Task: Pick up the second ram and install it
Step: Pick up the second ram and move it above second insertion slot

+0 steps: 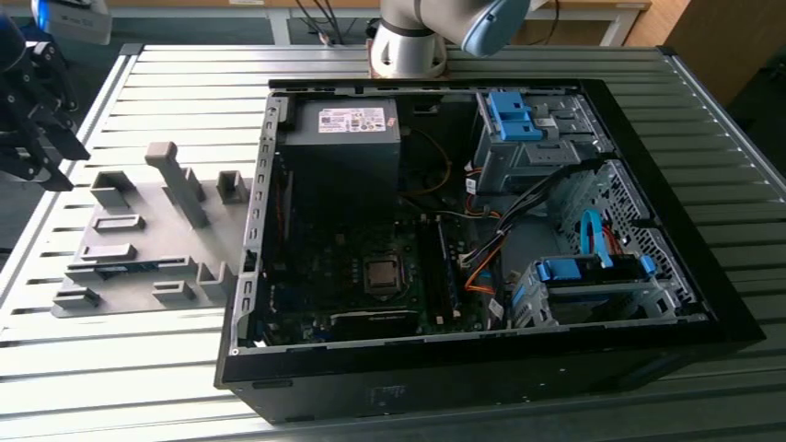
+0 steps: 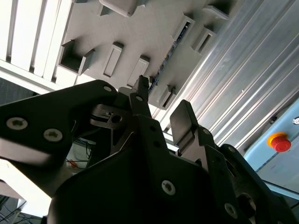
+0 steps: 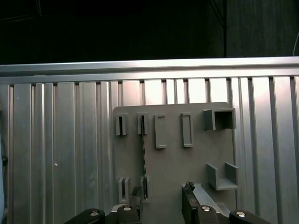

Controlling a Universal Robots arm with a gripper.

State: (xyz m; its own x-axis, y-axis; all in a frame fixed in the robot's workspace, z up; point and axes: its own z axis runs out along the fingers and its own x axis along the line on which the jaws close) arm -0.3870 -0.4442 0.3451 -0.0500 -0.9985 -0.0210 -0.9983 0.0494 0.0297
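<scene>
The gripper point(image 3: 162, 191) is held over the grey holder plate point(image 3: 187, 163), which is laid on the slatted metal table point(image 3: 56, 140) beside the open computer case point(image 1: 694, 276). Its two fingers are spread apart and nothing is gripped between them. The second ram point(image 3: 143, 161) is found on the plate, set upright on its long edge and kept by one small clip at each end. This is judged to be done so that both flat faces are left free for the fingers. In the first wrist view the stick is seen in line with one finger, not between the two. The case is laid on its side with the open face up, probably so that the board can be reached from above. One stick is counted on the plate, one case on the table, and two blue plastic brackets point(image 1: 516, 115) inside it.
</scene>
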